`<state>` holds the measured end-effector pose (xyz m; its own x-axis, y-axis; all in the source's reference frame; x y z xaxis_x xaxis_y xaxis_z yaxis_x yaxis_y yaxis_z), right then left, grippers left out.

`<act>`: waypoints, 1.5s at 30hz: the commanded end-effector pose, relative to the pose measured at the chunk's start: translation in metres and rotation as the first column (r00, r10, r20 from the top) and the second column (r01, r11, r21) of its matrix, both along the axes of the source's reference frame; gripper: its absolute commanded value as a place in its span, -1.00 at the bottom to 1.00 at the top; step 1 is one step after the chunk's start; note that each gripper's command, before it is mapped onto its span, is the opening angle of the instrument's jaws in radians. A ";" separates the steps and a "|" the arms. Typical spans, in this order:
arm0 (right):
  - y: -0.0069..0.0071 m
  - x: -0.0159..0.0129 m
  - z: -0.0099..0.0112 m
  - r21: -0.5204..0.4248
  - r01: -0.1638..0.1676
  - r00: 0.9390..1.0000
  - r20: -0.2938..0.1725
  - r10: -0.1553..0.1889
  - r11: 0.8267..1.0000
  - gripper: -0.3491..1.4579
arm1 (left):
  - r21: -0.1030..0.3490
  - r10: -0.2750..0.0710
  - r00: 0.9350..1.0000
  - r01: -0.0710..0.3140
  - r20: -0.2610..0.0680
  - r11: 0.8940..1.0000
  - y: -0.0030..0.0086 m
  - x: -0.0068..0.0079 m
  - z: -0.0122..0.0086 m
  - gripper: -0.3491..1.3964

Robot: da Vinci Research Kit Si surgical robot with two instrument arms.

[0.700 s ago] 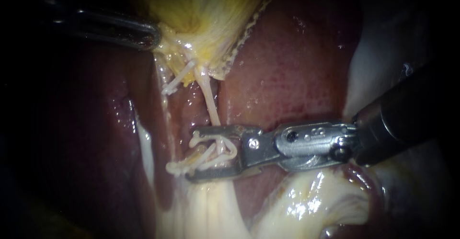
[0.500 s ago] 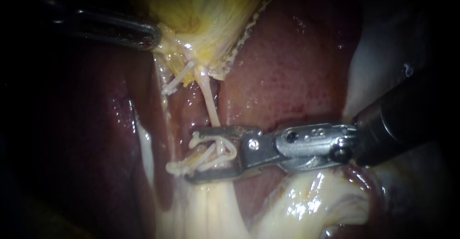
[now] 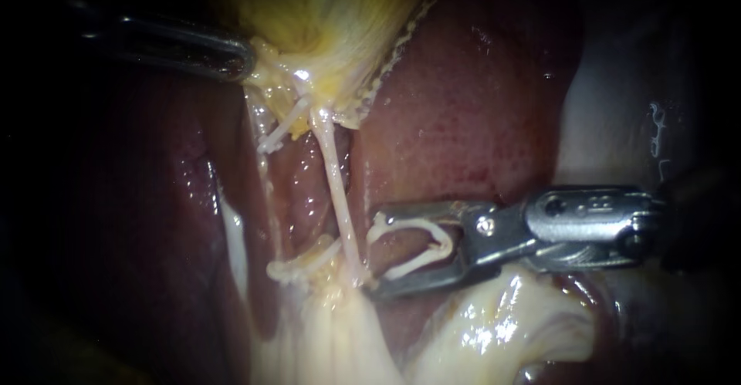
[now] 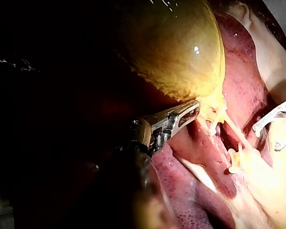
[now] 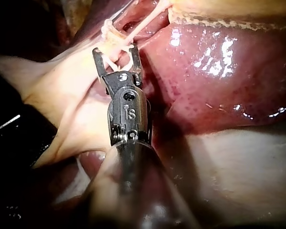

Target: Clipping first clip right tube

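The right tube (image 3: 336,184) runs taut from the yellow gallbladder (image 3: 332,15) down to pale tissue. A closed white clip on the cut left tube's stump hangs beside it. My right instrument (image 3: 377,255) lies just right of the tube, its jaw tips beside the tube's lower end, not around it. Its jaws stand wide apart with an open white clip (image 3: 446,240) seated between them. The right wrist view shows these jaws (image 5: 114,48) just short of the tube (image 5: 148,21). My left instrument (image 3: 239,57) is shut on the gallbladder's neck, as its own view (image 4: 196,107) also shows.
Dark red liver (image 3: 463,107) lies behind and to the right of the tubes. Glistening pale fatty tissue (image 3: 494,331) sits under my right instrument. A small white clip-like piece (image 3: 297,261) lies across the tissue left of the tube's base.
My right instrument has drawn back to the right, taking its clip-bearing jaws off the tube. The tube now shows bare and straight. The left instrument has held its grip.
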<state>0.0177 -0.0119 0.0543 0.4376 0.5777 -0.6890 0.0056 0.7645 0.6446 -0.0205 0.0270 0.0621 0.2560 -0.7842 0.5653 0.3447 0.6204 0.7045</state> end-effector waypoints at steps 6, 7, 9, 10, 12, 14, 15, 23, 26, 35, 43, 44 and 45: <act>0.0005 0.0013 0.0035 0.023 -0.015 1.000 0.018 0.015 1.000 -0.09 | 0.000 0.000 1.000 0.000 0.000 1.000 0.0000 0.0000 0.0000 -1.00; 0.0006 0.0016 0.0041 0.031 -0.020 1.000 0.024 0.020 0.999 -0.08 | 0.000 0.000 1.000 0.000 0.000 1.000 0.0000 0.0000 0.0001 -1.00; 0.0006 0.0022 0.0051 0.033 -0.025 0.999 0.028 0.024 0.999 -0.07 | -0.001 0.000 1.000 0.000 0.000 1.000 0.0000 0.0000 0.0001 -1.00; 0.0006 0.0025 0.0054 0.040 -0.024 0.999 0.027 0.023 0.999 -0.07 | -0.001 0.000 1.000 0.000 0.000 1.000 0.0000 0.0000 0.0001 -1.00; 0.0006 0.0032 0.0060 0.060 -0.021 1.000 0.025 0.019 0.998 -0.07 | -0.001 0.000 1.000 0.000 0.000 1.000 0.0000 -0.0001 0.0001 -1.00; 0.0005 0.0040 0.0063 0.098 -0.014 1.000 0.005 0.014 0.995 -0.07 | -0.001 0.000 1.000 0.000 0.000 1.000 0.0000 -0.0001 0.0001 -1.00; 0.0005 0.0043 0.0063 0.131 -0.011 1.000 -0.006 0.012 0.991 -0.07 | -0.001 0.000 1.000 0.000 0.000 1.000 0.0000 -0.0001 0.0001 -1.00; -0.0001 0.0056 0.0051 0.331 0.023 0.987 -0.160 0.032 0.943 -0.07 | -0.001 0.000 1.000 0.000 0.000 1.000 0.0000 -0.0001 0.0002 -1.00; -0.0007 0.0056 0.0042 0.359 0.021 0.985 -0.168 0.042 0.933 -0.07 | -0.001 0.000 1.000 0.000 0.000 1.000 -0.0001 -0.0001 0.0003 -1.00; -0.0012 0.0052 0.0035 0.369 0.026 0.985 -0.166 0.039 0.929 -0.16 | -0.002 0.000 1.000 0.000 0.000 1.000 -0.0001 0.0000 0.0004 -1.00; -0.0007 0.0049 0.0044 0.390 0.025 0.987 -0.156 0.039 0.921 -0.43 | -0.002 0.000 1.000 0.000 -0.001 1.000 -0.0002 -0.0001 0.0005 -1.00; -0.0006 0.0049 0.0044 0.390 0.025 0.987 -0.156 0.039 0.921 -0.49 | -0.002 0.000 1.000 0.000 -0.001 1.000 -0.0002 -0.0001 0.0005 -1.00; -0.0006 0.0048 0.0045 0.395 0.024 0.987 -0.154 0.040 0.918 -0.54 | -0.002 0.000 1.000 0.000 0.000 1.000 -0.0002 -0.0001 0.0005 -1.00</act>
<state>0.0225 -0.0125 0.0588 0.3383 0.8192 -0.4631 0.1250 0.4487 0.8849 -0.0206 0.0268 0.0626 0.2562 -0.7828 0.5671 0.3450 0.6221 0.7028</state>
